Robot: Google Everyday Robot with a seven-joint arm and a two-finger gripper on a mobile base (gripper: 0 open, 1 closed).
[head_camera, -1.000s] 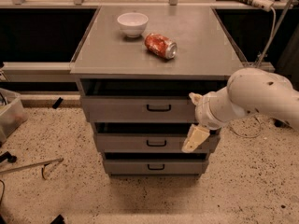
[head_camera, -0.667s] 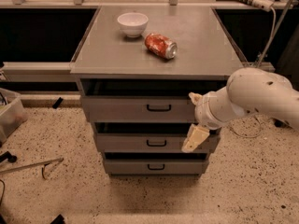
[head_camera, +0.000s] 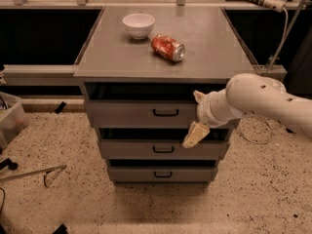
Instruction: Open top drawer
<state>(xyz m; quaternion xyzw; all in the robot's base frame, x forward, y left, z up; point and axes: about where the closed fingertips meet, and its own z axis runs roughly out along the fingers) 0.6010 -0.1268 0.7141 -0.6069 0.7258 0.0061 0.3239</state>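
Camera view: the wide grey metal top drawer (head_camera: pixel 131 115) sits directly under the grey counter (head_camera: pixel 204 57), above two narrower grey drawers (head_camera: pixel 131 150). Its front runs lengthwise left to right and faces the camera, so it probably slides out toward the viewer. A small black loop handle (head_camera: pixel 165 112) marks its centre. The white arm's gripper (head_camera: pixel 193 119) hangs before the front's right part, just right of the handle. Its cream fingers (head_camera: pixel 195 134) are spread one above the other and hold nothing, likely placed to take the handle.
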